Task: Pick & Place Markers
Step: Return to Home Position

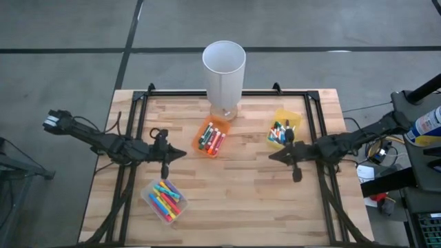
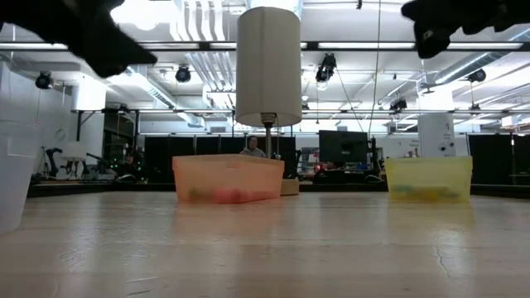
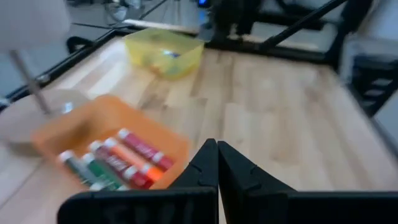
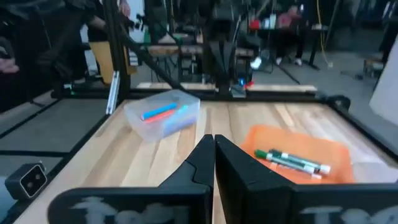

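Observation:
Markers lie in three small bins on the wooden table. Red, orange and green ones lie in the orange bin [image 1: 212, 139] at the middle. Mixed colours fill the yellow bin [image 1: 284, 131] at the right and bright ones the clear bin [image 1: 164, 200] at the near left. My left gripper [image 1: 180, 154] hangs shut above the table, left of the orange bin, pointing toward the table's right edge. My right gripper [image 1: 272, 156] hangs shut just in front of the yellow bin, pointing toward the table's left edge. Neither holds anything: the left fingers [image 3: 216, 149] and the right fingers [image 4: 213, 142] meet with nothing between them.
A tall white cylinder [image 1: 224, 69] stands on a thin stem at the far middle, just behind the orange bin. A black frame [image 1: 227, 93] runs along the table's far and side edges. Bare wood lies between the two grippers and along the near edge.

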{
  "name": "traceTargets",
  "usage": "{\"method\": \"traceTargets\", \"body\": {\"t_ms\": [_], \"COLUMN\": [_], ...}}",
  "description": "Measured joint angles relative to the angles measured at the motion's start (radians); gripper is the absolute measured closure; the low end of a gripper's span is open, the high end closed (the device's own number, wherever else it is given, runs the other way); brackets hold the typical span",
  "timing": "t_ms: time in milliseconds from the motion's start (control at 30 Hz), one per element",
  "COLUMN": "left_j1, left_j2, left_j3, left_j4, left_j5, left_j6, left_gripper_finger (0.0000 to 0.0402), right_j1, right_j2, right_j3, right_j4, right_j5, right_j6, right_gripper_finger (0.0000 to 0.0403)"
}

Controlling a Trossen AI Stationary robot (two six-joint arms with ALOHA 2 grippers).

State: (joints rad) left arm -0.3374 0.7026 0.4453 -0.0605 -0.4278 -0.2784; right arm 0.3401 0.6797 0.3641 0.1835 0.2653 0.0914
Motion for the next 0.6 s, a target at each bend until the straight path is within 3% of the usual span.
{"method": "traceTargets", "body": {"t_ms": [100,200,433,600], "left_j1": [-0.001,-0.005,-0.003,0.009], "left_j2": [-0.021,-0.051,-0.145,-0.233], "left_j3": [-0.041,-0.083,-0.223,-0.31], "left_j4": [0.011,0.071,0.279,0.305], "left_j5": [-0.018,0.031,0.312,0.295], "left_j6": [0.005,0.037,0.13,0.125], "left_gripper_finger": [0.0401,0.0401,0.0401,0.0401], "right_j1": [0.0,0.0,0.0,-0.001], "right_j2": [-0.091,-0.167,-0.305,-0.398], "right_j3": [-0.04,-0.08,-0.179,-0.225], "right_j4": [-0.003,-0.007,-0.063,-0.07], "right_j5": [0.0,0.0,-0.004,-0.009], "right_j6": [-0.03,-0.027,-0.018,-0.037], "right_gripper_finger": [0.0394,0.0394,0.0394,0.0394]}}
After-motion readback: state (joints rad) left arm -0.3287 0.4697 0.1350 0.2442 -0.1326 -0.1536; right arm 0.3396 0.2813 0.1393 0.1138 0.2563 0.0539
